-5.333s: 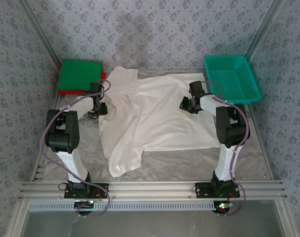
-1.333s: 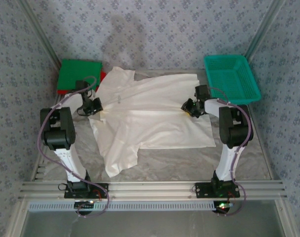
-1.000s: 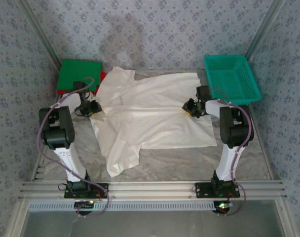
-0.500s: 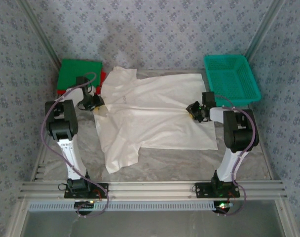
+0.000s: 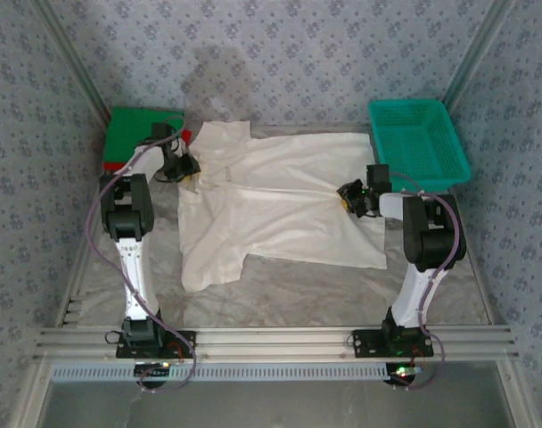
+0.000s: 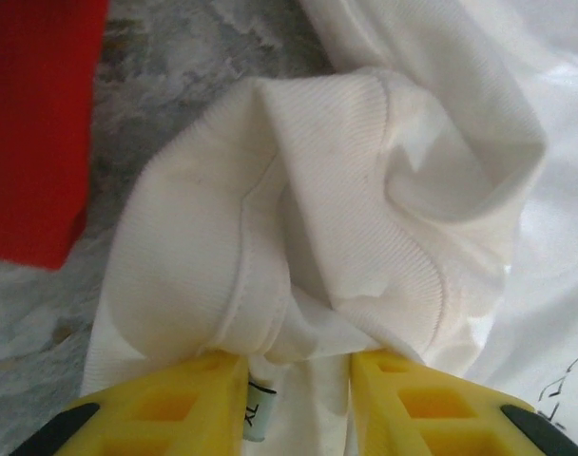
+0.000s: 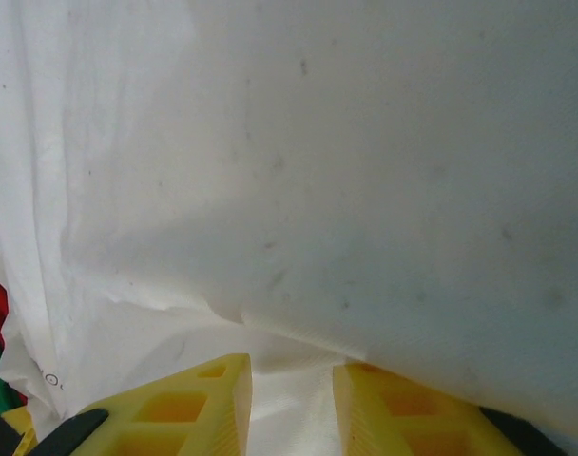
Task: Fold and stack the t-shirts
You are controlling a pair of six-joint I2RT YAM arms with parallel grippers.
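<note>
On the table, off-white t-shirt (bunched) between left gripper's fingers.

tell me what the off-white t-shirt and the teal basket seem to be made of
off-white t-shirt: looks like knit cotton or a blend, matte; fine ribbed weave, stitched hem and soft bunched folds.
teal basket: probably moulded plastic; rigid straight rim, regular open mesh; finish too small to judge.
</note>
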